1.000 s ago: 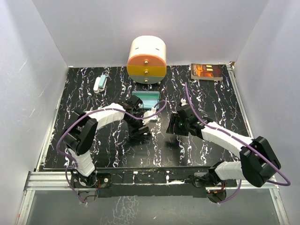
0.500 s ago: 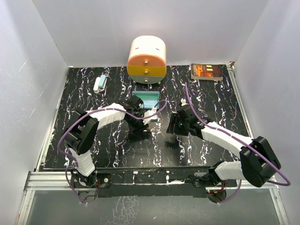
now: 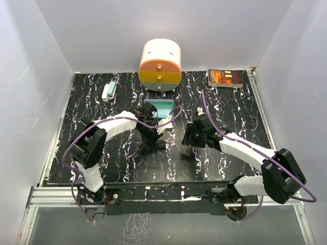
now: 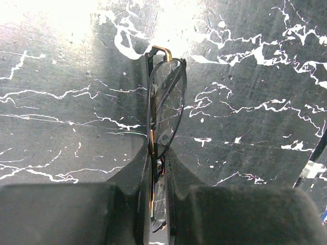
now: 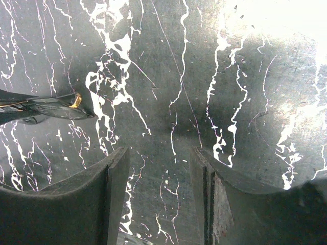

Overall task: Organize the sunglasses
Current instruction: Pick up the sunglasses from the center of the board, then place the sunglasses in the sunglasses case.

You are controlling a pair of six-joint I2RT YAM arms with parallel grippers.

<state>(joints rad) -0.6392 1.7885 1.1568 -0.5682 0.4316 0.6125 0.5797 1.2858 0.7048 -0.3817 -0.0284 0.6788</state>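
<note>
The sunglasses [image 4: 166, 102] stand on edge on the black marbled table, folded, with a thin black frame, clear lenses and a gold hinge at the far end. My left gripper [image 4: 159, 153] is shut on them, its fingers [image 4: 134, 173] pressing the frame and lens from both sides. From above, the left gripper [image 3: 152, 142] sits just in front of the teal-lined case [image 3: 158, 108]. My right gripper [image 3: 188, 138] hovers to the right of it, open, with only bare table between its fingers [image 5: 118, 173]. One tip of the sunglasses [image 5: 51, 108] shows at the left of the right wrist view.
An orange and yellow drawer unit [image 3: 160, 65] stands at the back centre, behind the case. A book [image 3: 225, 78] lies at the back right. A small white and teal object [image 3: 109, 91] lies at the back left. White walls close in the table.
The left jaws have closed from wide apart onto the sunglasses. The right arm has barely moved.
</note>
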